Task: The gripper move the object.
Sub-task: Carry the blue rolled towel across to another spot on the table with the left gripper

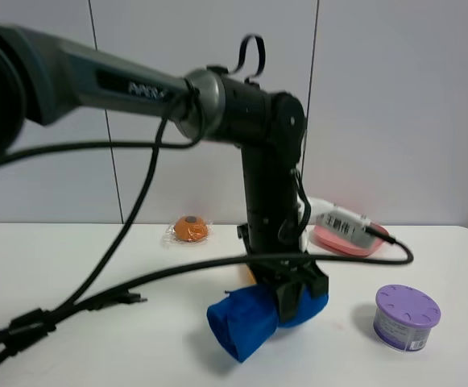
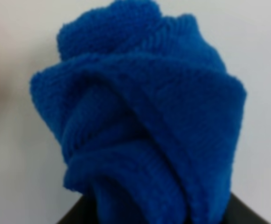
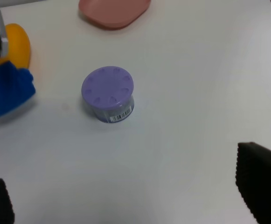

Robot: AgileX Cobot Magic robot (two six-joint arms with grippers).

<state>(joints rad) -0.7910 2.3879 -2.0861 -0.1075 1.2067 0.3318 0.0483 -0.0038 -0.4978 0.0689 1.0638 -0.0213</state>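
Holds a rolled blue towel (image 1: 254, 322) in the left gripper (image 1: 294, 300) — clamped hard across the roll, biting well into the cloth. Hangs it from a black arm (image 1: 270, 161) that reaches in from the upper left of the high view and bends straight down. Places it left of the purple jar (image 1: 407, 317), near but not touching, low over the white table (image 1: 40, 258). Cannot tell whether resting on the surface or just clear of it. Fills the middle of the left wrist view with bunched, layered blue folds, leaving white table at both sides and a dark sliver of gripper at the bottom edge. Too little there to read the jaw gap, though the high view shows the grip closed on the cloth.

Spreads the right gripper (image 3: 126, 196) wide, with nothing held and one dark fingertip (image 3: 261, 182) at each side of its wrist view. Looks down from there on the jar, upright, lid on, barcode label on its side, well clear of both fingertips.

Behind the jar, toward the wall: a pink dish (image 1: 354, 242), apart from it. Farther left of the jar than the towel, and farther back: an orange thing (image 1: 190, 230) in clear wrap, well apart. Behind the towel, toward the wall, a little apart from the cloth: a yellow thing (image 3: 16, 46) — mostly hidden in the high view. Far left of the jar, across the table: black cables (image 1: 28, 322).
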